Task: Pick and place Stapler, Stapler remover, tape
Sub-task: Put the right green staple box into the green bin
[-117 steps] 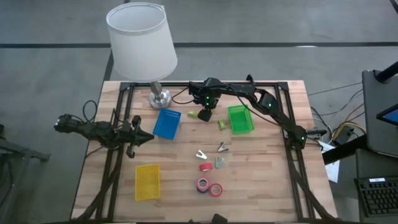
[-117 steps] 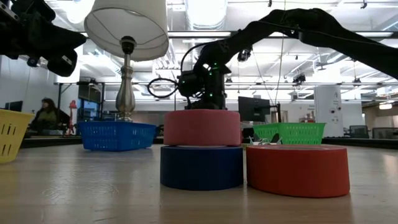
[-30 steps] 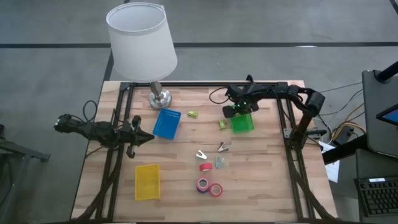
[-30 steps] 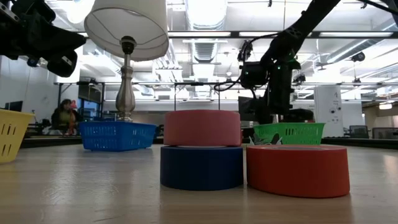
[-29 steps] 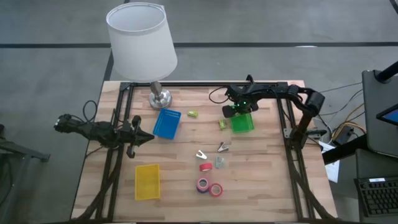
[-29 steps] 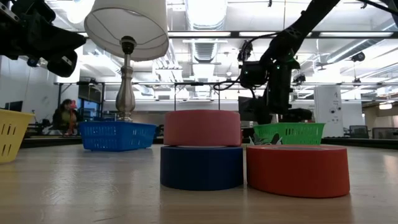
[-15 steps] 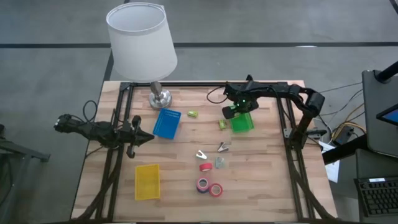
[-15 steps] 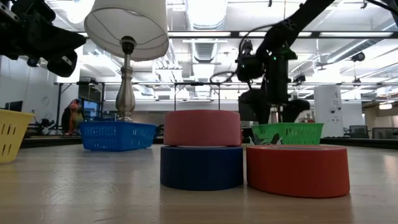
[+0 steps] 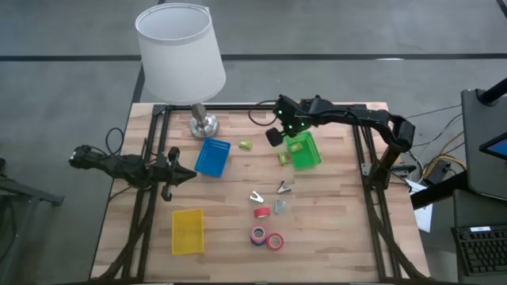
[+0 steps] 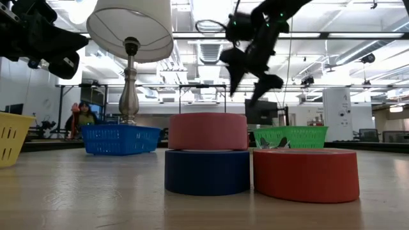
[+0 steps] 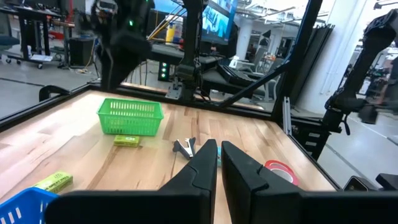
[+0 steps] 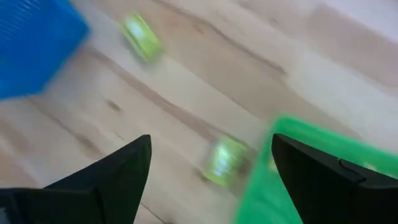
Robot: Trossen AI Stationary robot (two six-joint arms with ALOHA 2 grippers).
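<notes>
While up off the wooden table (image 9: 333, 229), right gripper (image 9: 273, 136) spread wide, nothing between the fingers.
Small green stapler (image 9: 283, 157) just below, beside green plastic basket (image 9: 303, 150); red and pink tape rolls (image 9: 267, 236) close together. Left gripper (image 9: 184, 175) pinched together, empty, beside blue plastic basket (image 9: 212, 157).

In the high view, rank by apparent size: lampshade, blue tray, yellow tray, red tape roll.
1. lampshade, though it sits nearer the camera
2. yellow tray and blue tray, alike
3. red tape roll
</notes>
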